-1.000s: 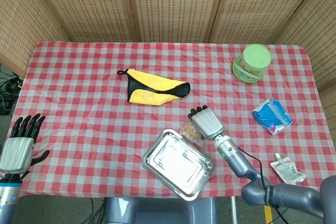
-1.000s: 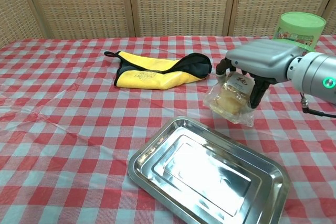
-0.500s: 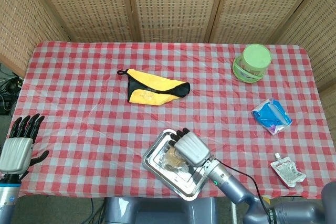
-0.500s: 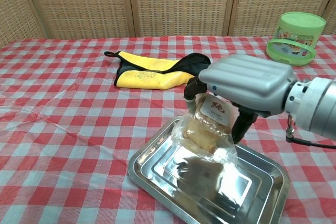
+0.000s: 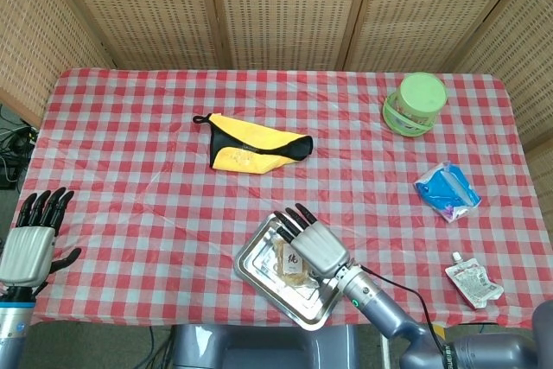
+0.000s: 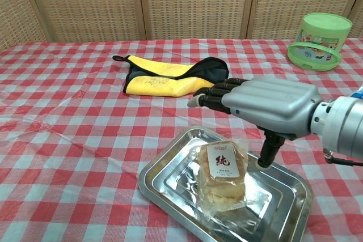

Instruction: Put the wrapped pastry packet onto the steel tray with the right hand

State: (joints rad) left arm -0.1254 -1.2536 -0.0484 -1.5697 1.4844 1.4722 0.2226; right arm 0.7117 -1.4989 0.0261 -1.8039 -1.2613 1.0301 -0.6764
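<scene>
The wrapped pastry packet (image 6: 225, 175) (image 5: 287, 261) lies flat inside the steel tray (image 6: 170, 165) (image 5: 250, 256) near the table's front edge, label up. My right hand (image 6: 266, 105) (image 5: 316, 246) hovers just above it, fingers stretched out and apart, holding nothing; its thumb points down beside the packet. At the far left, off the table, my left hand (image 5: 33, 243) is held with fingers spread and empty; the chest view does not show it.
A yellow and black cloth (image 6: 170, 77) (image 5: 255, 149) lies mid-table behind the tray. A green lidded tub (image 6: 319, 41) (image 5: 416, 102) stands at the back right. A blue packet (image 5: 446, 191) and a small white pouch (image 5: 473, 279) lie along the right side.
My right hand carried the packet over the tray, lowered it, and let go. Its fingers have opened out and the packet now rests in the tray. The left hand stayed put.
</scene>
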